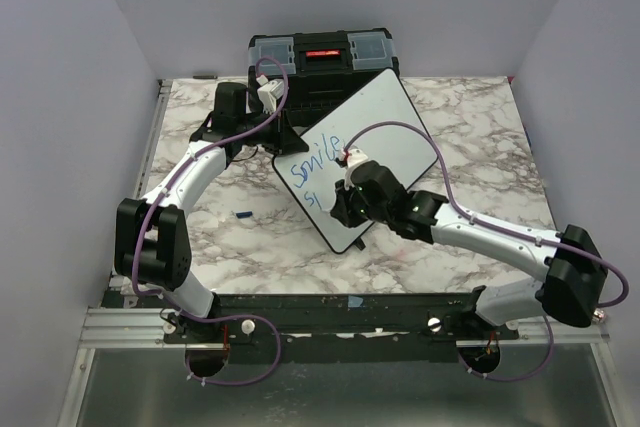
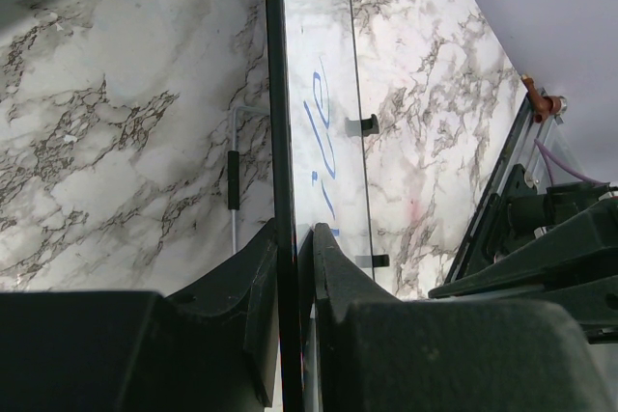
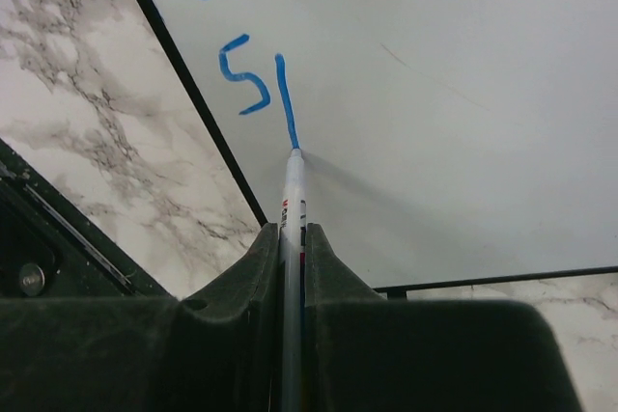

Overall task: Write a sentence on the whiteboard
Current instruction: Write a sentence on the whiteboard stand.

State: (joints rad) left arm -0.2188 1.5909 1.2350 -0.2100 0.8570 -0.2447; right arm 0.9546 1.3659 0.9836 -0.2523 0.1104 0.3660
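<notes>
Seen from above, the board (image 1: 385, 122) sits turned diagonally mid-table (image 1: 480, 157), with its far corner near a black toolbox (image 1: 322, 55). Blue writing (image 1: 318, 152) reads "Smile" on the upper line, and a second line starts below it. The grips themselves are hard to make out there. The left wrist camera sees the board edge-on: the left gripper (image 2: 293, 248) is clamped on its black rim, one finger on each face, and a few blue letters run up the glossy side. The right wrist camera shows the right gripper (image 3: 293, 238) closed on a marker (image 3: 294, 190). The marker's tip touches the board at the foot of a blue stroke just right of an "S". Only the top view shows a small dark blue piece (image 1: 242, 213) lying on the table left of the board.
</notes>
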